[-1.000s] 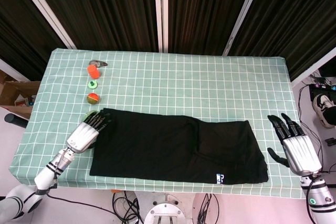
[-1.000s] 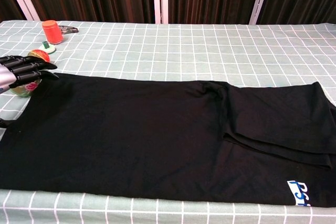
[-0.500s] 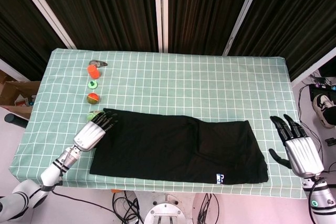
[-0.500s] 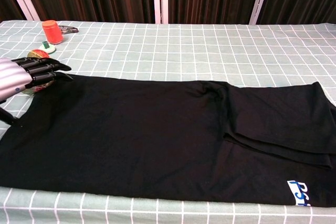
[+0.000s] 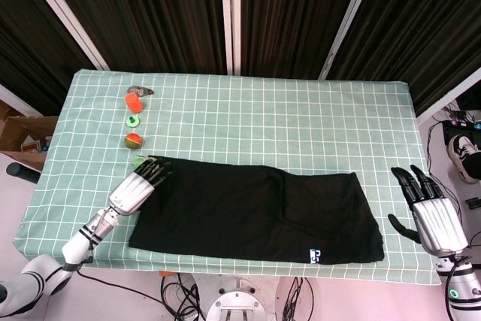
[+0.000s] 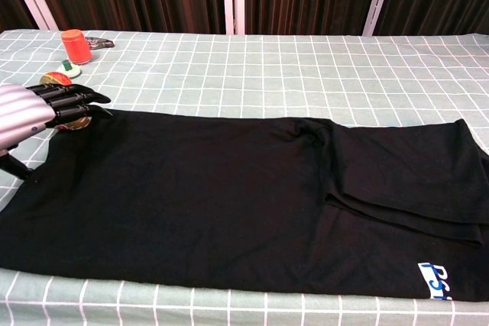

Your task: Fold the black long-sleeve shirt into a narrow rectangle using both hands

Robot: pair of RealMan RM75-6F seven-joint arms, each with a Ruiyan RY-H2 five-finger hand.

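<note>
The black long-sleeve shirt (image 5: 255, 212) (image 6: 229, 196) lies flat on the near half of the table, folded into a wide band with a small white-and-blue label (image 5: 316, 255) near its front right corner. My left hand (image 5: 137, 187) (image 6: 34, 110) hovers flat over the shirt's far left corner, fingers stretched out and holding nothing. My right hand (image 5: 432, 212) stands open beyond the shirt's right end, near the table's right edge, fingers spread. The chest view does not show the right hand.
A green checked cloth (image 5: 301, 125) covers the table. Along the left side sit an orange cup (image 5: 133, 101), a green ring (image 5: 133, 120), and an orange-green ball (image 5: 133, 140), with another small green item just beyond my left fingertips. Dark curtains hang behind.
My left hand has slid slightly right, a bit further over the shirt's far left corner. My right hand has barely moved.
</note>
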